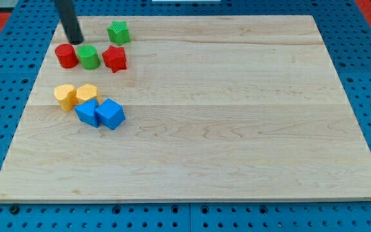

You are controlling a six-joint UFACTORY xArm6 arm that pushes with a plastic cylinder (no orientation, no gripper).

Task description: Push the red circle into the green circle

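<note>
Technician: Camera view, the only one supplied. State the position of the task items, taking the green cylindrical block [88,57] as landmark.

Inspector: The red cylindrical block [66,55] stands immediately to the view's left of the green circle; the two appear to touch or nearly so, and the exact gap cannot be resolved. The red star-shaped block [114,58] sits close against the landmark's right. The green star-like block [118,32] lies up and to the right of it. Two yellow blocks [75,96] and two blue blocks [100,114] lie below it, towards the view's bottom, on the pale wooden board [237,129].

Technician: End effector?

Inspector: The arm's dark rod carries no jaws, so it grasps nothing. Its tip [76,42] rests just above the landmark, between the two circles and slightly towards the view's top, apparently clear of both.

Technician: Handling characteristics of the red circle?

Inspector: Judged rigid, light and free-sliding on smooth wood. A round wall tends to deflect off-centre contact. Recommended contact point: the wall on its far left, opposite the landmark, on the line through both centres.

Technician: Task status?

Inspector: Probably at or near completion.
</note>
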